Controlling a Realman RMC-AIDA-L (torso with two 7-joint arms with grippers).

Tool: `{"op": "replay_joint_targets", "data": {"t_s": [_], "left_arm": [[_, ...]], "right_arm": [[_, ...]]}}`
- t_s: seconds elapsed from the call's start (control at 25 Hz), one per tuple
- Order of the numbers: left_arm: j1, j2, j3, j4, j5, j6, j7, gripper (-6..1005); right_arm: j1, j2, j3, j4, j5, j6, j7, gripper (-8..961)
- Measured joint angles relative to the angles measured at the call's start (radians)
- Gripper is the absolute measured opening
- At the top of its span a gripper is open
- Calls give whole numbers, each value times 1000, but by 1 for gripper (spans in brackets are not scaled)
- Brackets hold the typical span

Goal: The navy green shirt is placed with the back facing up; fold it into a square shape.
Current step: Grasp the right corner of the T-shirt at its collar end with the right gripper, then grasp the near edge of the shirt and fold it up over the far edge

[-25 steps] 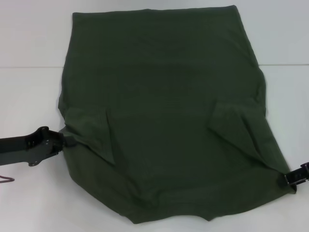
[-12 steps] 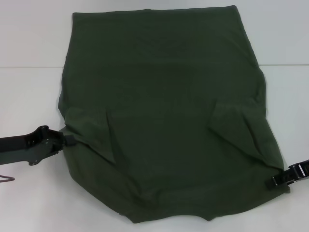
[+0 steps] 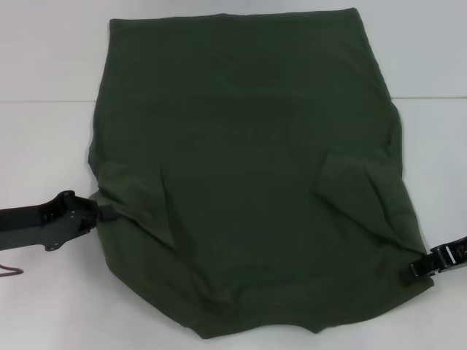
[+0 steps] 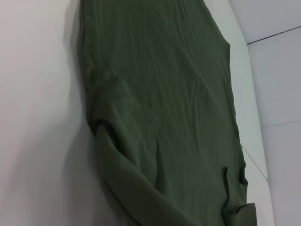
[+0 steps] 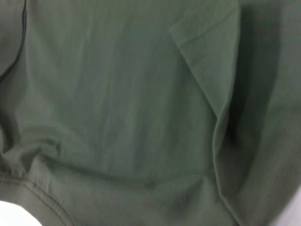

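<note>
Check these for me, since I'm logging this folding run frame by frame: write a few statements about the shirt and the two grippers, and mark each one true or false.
1. The dark green shirt lies spread on the white table. True.
2. Cream lettering shows on the shirt's upward side. False: the side facing up is plain.
3. The left gripper is at the shirt's left edge. True.
4. The right gripper hovers over the middle of the shirt. False: it is at the shirt's right edge, near the front corner.
5. Both sleeves are folded in over the body of the shirt. True.
</note>
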Motion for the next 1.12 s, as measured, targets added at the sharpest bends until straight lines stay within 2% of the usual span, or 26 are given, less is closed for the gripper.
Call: {"op": "replay_joint_targets", "data": {"t_s": [0.12, 0.32, 0.56, 0.68, 0.92, 1.12], "left_arm": [[0, -1, 0, 0, 0, 2, 0, 40], [0, -2, 1, 0, 0, 4, 1, 40], [0, 1, 6, 0, 0, 14, 8, 40], [0, 8, 8, 3, 2, 40, 19, 39], [6, 19, 14, 48, 51, 132, 38, 39], [52, 18, 18, 125, 93, 245, 47, 39]], "right_arm": [[1, 0, -3, 0, 0, -1, 1, 650], [-2, -1, 0, -6, 0, -9, 1, 402], [-4, -5, 7, -8, 7, -21, 1, 187], [-3, -8, 9, -9, 11, -34, -1, 13], [-10, -30, 14, -42, 48, -138, -16, 15], [-29, -47, 13, -51, 46, -222, -29, 16]]}}
